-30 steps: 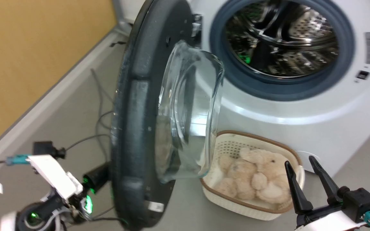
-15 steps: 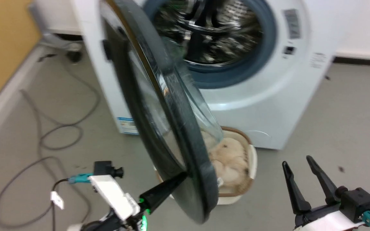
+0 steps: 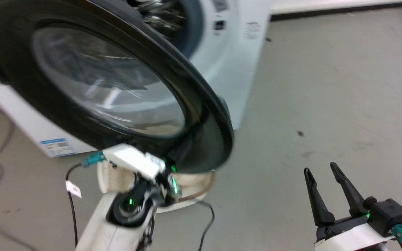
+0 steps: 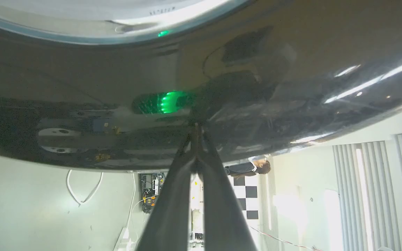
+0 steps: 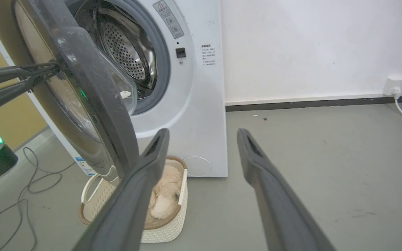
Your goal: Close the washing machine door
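The left claw (image 4: 196, 130) has its two fingers pinched together with nothing between them, the tips set against the glossy black outer face of the washing machine door (image 3: 201, 115). Held like that it works as a blunt pusher, which suits a smooth door that offers nothing to grip. The right claw (image 3: 326, 188) hangs at the lower right of the head view, fingers well spread and empty, apart from the door, probably held clear of its swing.

The door stands partly open at the upper left of the head view, in front of the washing machine (image 5: 194, 104). In the right wrist view it shows almost edge-on, its line running from upper left down to lower centre. The glass bowl bulges toward the drum opening and the black face is turned away from it. Below it a laundry basket (image 5: 166, 230) holding a plush toy (image 5: 164, 202) sits on the floor, just beside the machine's front.
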`<state>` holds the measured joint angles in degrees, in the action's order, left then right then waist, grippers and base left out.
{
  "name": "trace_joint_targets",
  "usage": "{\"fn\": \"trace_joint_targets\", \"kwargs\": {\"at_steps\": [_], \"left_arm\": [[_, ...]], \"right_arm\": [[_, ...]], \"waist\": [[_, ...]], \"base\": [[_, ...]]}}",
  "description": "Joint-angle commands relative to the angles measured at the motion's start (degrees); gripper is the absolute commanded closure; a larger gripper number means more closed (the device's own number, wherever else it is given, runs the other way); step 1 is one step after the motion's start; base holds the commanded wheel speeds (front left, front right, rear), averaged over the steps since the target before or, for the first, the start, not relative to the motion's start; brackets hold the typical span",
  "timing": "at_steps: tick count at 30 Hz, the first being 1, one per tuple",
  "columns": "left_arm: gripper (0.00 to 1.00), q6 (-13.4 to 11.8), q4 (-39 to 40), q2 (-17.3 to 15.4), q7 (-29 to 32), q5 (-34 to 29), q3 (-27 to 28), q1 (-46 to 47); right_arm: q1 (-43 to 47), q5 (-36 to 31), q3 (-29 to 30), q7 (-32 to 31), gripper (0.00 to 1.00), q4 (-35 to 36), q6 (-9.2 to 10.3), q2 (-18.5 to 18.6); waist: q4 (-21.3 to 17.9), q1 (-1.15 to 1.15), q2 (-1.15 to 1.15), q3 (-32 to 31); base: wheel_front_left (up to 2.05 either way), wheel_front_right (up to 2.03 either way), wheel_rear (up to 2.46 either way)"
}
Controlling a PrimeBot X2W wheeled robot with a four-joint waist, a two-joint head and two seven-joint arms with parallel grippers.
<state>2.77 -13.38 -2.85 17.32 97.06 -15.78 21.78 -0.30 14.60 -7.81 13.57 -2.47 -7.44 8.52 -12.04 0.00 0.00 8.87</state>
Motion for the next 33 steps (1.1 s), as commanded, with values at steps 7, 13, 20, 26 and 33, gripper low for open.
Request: {"fn": "trace_joint_targets", "kwargs": {"at_steps": [7,13,20,26,33], "left_arm": [[1.00,1.5,-9.0,0.0,-9.8,0.9,-0.1,10.8],[1.00,2.4,-17.5,0.0,-16.5,2.2,-0.8,19.2],[1.00,4.2,-22.3,0.0,-16.0,3.9,-5.6,21.8],[1.00,4.7,-20.7,-1.7,-15.2,-2.5,-11.6,17.3],[1.00,4.6,-10.6,-12.0,-28.5,-25.2,-22.9,6.7]], "right_arm": [[-1.2,0.5,-0.5,0.9,0.00,-1.0,-0.05,-1.2],[-1.8,0.5,-0.9,1.2,0.00,-1.4,-0.05,-1.7],[-2.0,0.4,-0.8,1.4,0.00,-1.3,-0.05,-1.5],[-1.5,0.3,-0.5,1.4,0.00,-0.9,-0.05,-0.9],[0.6,0.4,0.1,1.3,0.00,-0.4,-0.05,0.2]], "waist": [[-8.1,0.00,0.00,3.2],[-9.3,0.00,0.00,3.7],[-7.0,0.00,0.00,2.7],[-2.6,0.00,0.00,0.4],[5.7,0.00,0.00,-4.3]], "base": [[0.00,0.00,0.00],[0.00,0.00,0.00],[0.00,0.00,0.00],[0.00,0.00,0.00],[0.00,0.00,0.00]]}}
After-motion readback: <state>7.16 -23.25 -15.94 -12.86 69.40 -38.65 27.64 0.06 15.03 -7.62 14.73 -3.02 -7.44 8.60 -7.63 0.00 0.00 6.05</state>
